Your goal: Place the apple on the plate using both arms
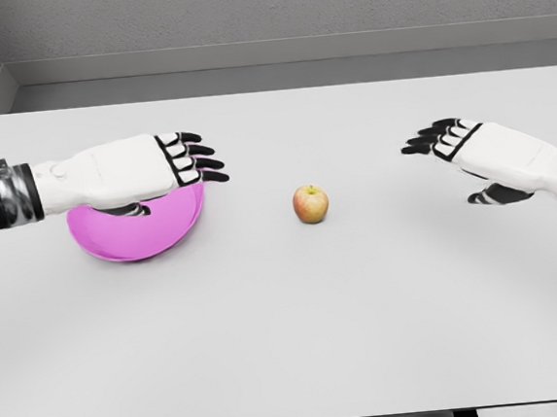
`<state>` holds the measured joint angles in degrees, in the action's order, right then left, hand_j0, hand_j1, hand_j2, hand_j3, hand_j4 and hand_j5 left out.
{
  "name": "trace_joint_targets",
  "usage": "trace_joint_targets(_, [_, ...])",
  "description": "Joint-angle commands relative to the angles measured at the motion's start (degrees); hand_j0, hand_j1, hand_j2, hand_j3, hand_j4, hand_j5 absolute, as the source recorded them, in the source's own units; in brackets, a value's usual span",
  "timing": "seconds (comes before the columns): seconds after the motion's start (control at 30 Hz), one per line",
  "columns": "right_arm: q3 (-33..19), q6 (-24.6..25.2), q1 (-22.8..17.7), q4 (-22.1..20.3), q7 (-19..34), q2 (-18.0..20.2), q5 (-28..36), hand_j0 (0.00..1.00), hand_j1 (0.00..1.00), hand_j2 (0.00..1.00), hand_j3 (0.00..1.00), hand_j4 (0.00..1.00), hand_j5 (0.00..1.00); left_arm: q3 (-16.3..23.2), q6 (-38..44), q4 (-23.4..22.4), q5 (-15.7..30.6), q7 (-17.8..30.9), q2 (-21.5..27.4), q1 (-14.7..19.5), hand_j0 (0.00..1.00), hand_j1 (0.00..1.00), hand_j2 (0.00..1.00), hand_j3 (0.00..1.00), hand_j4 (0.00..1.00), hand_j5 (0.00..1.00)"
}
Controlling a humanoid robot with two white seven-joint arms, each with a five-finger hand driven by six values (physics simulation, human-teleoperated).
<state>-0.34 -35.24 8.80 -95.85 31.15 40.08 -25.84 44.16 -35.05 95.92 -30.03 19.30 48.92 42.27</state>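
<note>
A red-yellow apple (310, 205) stands upright near the middle of the white table (290, 344). To its left lies a pink plate (144, 237), partly covered by my left hand (182, 168), which hovers over the plate's far half with fingers stretched flat toward the apple and the thumb tucked below. My right hand (450, 159) floats to the right of the apple, about a hand's length away, fingers extended toward it and thumb spread low. Neither hand holds anything.
The table's far edge stops short of a grey wall at the top of the view. The front edge runs along the bottom, with dark table legs showing beneath it.
</note>
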Motion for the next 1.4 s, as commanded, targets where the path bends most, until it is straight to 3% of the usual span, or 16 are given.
trace_joint_targets(0.0, [-9.85, 0.24, -0.70, -1.01, -0.13, 0.35, 6.76, 1.00, 1.00, 1.00, 1.00, 1.00, 1.00, 5.41, 0.05, -1.44, -1.17, 0.12, -4.44, 0.35, 1.00, 1.00, 1.00, 1.00, 1.00, 1.00])
trace_joint_targets(0.1, [-12.32, 0.24, -5.45, -0.66, -0.22, 0.27, 11.51, 1.00, 1.00, 1.00, 1.00, 1.00, 1.00, 9.98, 0.05, -3.90, -1.00, 0.12, -7.52, 4.84, 1.00, 1.00, 1.00, 1.00, 1.00, 1.00])
trace_joint_targets(0.33, [-12.23, 0.24, -7.74, -0.13, 0.22, -3.43, 12.39, 1.00, 1.00, 1.00, 1.00, 1.00, 1.00, 16.22, 0.05, -13.30, -0.73, 0.12, -16.49, 11.26, 1.00, 1.00, 1.00, 1.00, 1.00, 1.00])
trace_joint_targets(0.5, [-12.23, 0.24, -7.74, -0.04, 0.22, -3.78, 12.48, 1.00, 1.00, 1.00, 1.00, 1.00, 1.00, 17.01, 0.05, -13.74, -0.64, 0.21, -18.16, 12.40, 1.00, 1.00, 1.00, 1.00, 1.00, 1.00])
trace_joint_targets(0.57, [-12.14, 0.24, -7.74, -0.22, 0.14, -3.78, 12.48, 1.00, 1.00, 1.00, 1.00, 1.00, 1.00, 18.59, 0.05, -16.03, -0.73, 0.29, -20.44, 13.45, 1.00, 1.00, 1.00, 1.00, 1.00, 1.00])
trace_joint_targets(0.77, [-12.23, 0.24, -7.74, -0.75, 0.14, -3.78, 12.66, 1.00, 1.00, 1.00, 1.00, 1.00, 1.00, 18.77, 0.05, -19.28, -0.73, 0.47, -22.81, 14.24, 1.00, 1.00, 1.00, 1.00, 1.00, 1.00])
trace_joint_targets(1.07, [-12.23, 0.24, -7.74, -0.66, 0.14, -3.78, 12.66, 1.00, 1.00, 1.00, 1.00, 1.00, 1.00, 18.77, 0.05, -27.81, -0.64, 0.47, -28.35, 15.04, 1.00, 1.00, 1.00, 1.00, 1.00, 1.00])
trace_joint_targets(1.37, [-12.23, 0.24, -7.74, -0.31, 0.14, -3.78, 12.57, 1.00, 1.00, 1.00, 1.00, 1.00, 1.00, 20.35, 0.05, -29.13, -0.64, 0.47, -29.23, 15.04, 1.00, 1.00, 1.00, 1.00, 1.00, 1.00])
